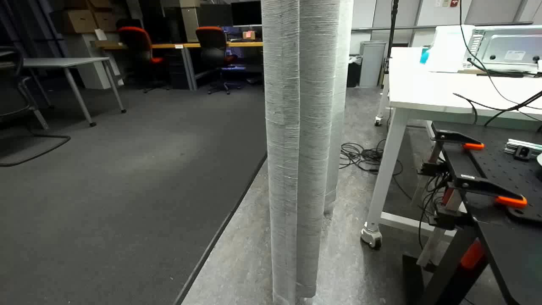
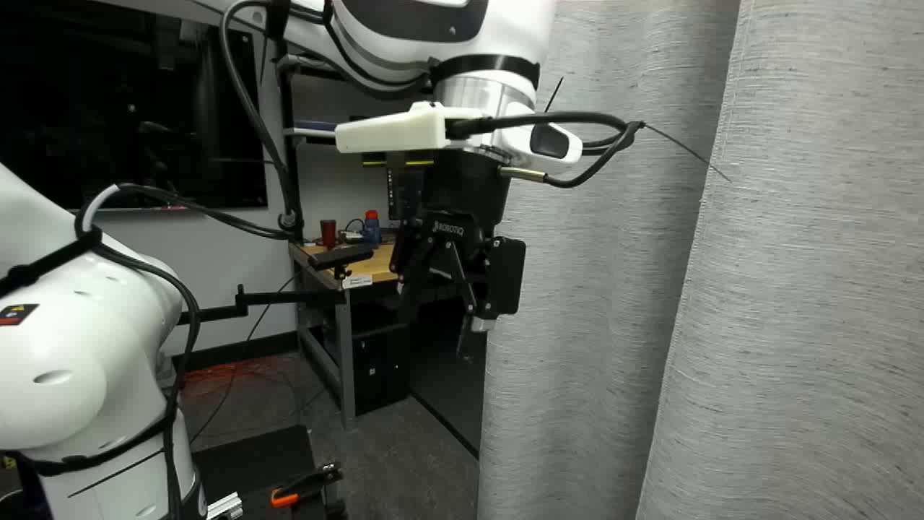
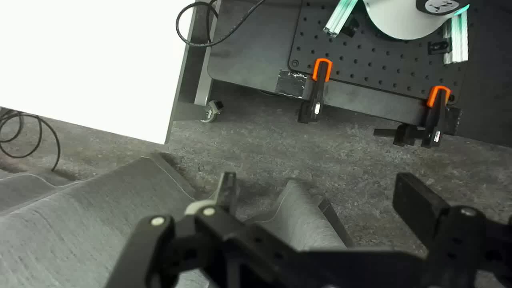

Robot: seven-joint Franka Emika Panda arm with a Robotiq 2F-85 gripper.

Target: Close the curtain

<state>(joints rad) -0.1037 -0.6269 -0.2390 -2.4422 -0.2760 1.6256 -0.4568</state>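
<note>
The grey curtain (image 1: 281, 127) hangs in bunched vertical folds in an exterior view, where no gripper shows. It also fills the right side of an exterior view (image 2: 794, 289). There my black gripper (image 2: 458, 289) points down beside the curtain's left edge, its fingers spread and holding nothing. In the wrist view the gripper (image 3: 322, 200) is open with a wide gap. Curtain folds (image 3: 100, 216) show at lower left, and a narrow fold with the curtain's edge appears between the fingers, beyond them. Whether any finger touches the cloth I cannot tell. The curtain's top is out of view.
A white table (image 1: 449, 91) stands near the curtain, with loose cables (image 1: 364, 156) on the floor. The black robot base plate (image 3: 360, 60) carries orange-tipped clamps (image 3: 318, 92). A wooden workbench (image 2: 375, 263) and a camera on an arm (image 2: 343, 256) stand behind the gripper.
</note>
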